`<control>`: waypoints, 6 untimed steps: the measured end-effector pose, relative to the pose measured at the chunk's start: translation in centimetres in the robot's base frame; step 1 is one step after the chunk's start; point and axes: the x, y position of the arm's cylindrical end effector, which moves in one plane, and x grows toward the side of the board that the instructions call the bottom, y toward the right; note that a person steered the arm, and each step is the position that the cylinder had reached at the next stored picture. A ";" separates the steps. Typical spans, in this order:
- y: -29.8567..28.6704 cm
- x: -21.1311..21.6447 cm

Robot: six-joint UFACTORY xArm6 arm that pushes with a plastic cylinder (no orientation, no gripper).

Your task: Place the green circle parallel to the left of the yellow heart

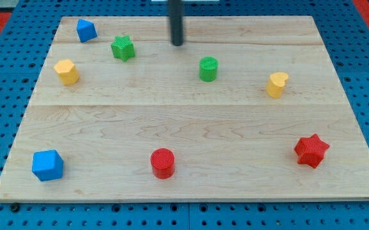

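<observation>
The rod has no jaws to open or close; my tip (177,43) is hovering near the view's top, up-left of the green circle (208,69) and apart from it. The circle is sitting well left of the yellow heart (276,84), slightly higher. An off-centre push could be sending it skidding past the heart's line.

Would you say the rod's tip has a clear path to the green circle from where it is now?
Probably yes: my tip sits up and to the view's left of the green circle, with only bare board between them.
</observation>
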 end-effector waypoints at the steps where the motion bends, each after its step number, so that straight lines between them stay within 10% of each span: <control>1: 4.2 3.2; 6: -6.0 9.7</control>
